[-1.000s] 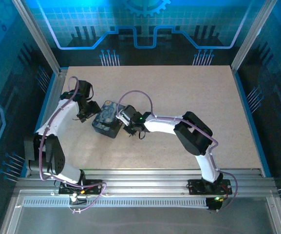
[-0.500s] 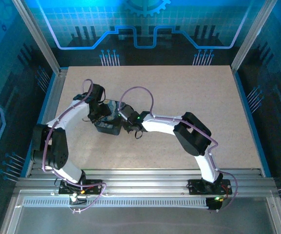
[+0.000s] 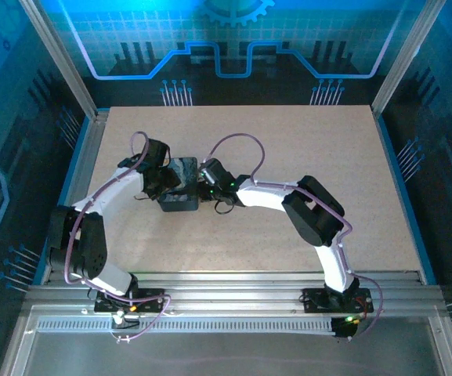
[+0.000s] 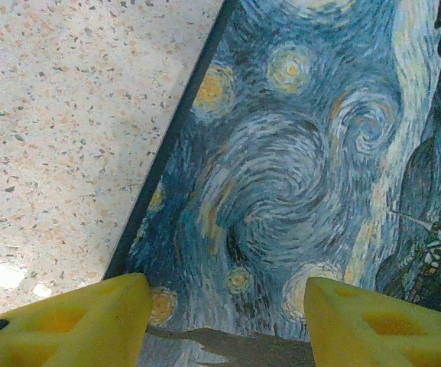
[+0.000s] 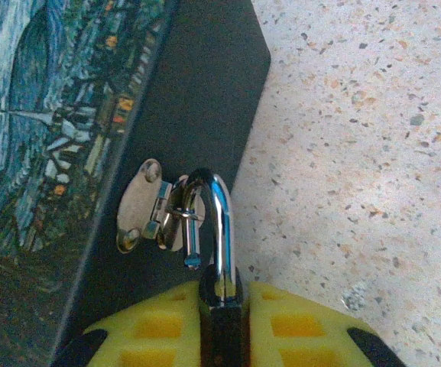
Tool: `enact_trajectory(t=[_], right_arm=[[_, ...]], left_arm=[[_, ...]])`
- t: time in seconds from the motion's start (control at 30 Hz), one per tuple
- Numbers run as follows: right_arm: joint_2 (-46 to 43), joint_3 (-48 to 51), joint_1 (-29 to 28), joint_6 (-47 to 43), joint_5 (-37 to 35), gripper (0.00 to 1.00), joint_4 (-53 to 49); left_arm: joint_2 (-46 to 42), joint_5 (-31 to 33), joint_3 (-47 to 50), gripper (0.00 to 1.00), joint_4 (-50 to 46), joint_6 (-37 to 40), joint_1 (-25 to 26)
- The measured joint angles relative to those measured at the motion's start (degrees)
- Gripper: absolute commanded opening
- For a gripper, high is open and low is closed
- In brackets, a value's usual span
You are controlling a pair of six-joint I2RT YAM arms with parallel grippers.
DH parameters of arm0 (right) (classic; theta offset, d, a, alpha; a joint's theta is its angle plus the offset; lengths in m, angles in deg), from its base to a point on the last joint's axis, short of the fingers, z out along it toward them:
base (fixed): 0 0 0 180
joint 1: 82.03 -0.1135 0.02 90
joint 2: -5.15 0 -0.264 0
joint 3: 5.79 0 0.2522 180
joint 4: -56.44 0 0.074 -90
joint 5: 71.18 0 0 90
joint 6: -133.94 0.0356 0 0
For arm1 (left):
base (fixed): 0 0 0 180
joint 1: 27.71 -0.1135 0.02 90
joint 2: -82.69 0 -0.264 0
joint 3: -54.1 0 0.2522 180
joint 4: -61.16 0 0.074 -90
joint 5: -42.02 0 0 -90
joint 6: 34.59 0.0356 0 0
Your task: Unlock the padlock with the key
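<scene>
Status: right end effector (image 5: 222, 321) grips padlock (image 5: 218, 229) at frame bottom, shackle open through hasp (image 5: 140, 206) of box (image 5: 193, 92); left end effector (image 4: 224, 310) spread wide over box; unlocking done.

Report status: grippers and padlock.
Right gripper shut on padlock, shackle through hasp. Left gripper open above box lid. Padlock body buried between right fingers.

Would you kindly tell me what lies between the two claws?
The box lies between the left claw and right claw, in the top view; the right wrist view shows the padlock in that claw.
</scene>
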Motion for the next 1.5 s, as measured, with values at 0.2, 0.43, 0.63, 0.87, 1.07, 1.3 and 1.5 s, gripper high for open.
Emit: enact_trajectory(t=[0.2,0.43,0.63,0.87,1.07,1.3,1.5], right_arm=[[-1.5,4.4,4.2,-1.2,8.3,0.42,5.9],[-4.7,8.3,8.2,-0.9,17.7,0.4,7.9],[-3.5,4.7,7.5,-2.9,20.9,0.39,4.7],[-1.0,2.5,6.1,-5.8,19.9,0.39,1.2],[0.9,2.2,5.7,-7.0,18.4,0.37,-0.5],[2.8,1.0,5.6,-7.2,17.1,0.33,-0.2],[3.1,0.8,5.3,-7.0,17.0,0.33,1.3]], left_arm=[[0.0,-0.3,0.0,0.57,0.0,0.0,-0.3],[0.0,-1.6,0.0,0.57,0.0,-0.1,-1.2],[0.0,-2.3,-0.1,0.57,-0.1,0.0,-1.6],[0.0,-2.7,-0.5,0.57,-0.6,0.0,-1.8],[0.0,-2.7,-0.5,0.57,-0.7,0.0,-1.9],[0.0,-2.7,-0.5,0.57,-1.2,0.0,-2.0],[0.0,-2.7,-0.5,0.57,-1.2,0.0,-2.0]])
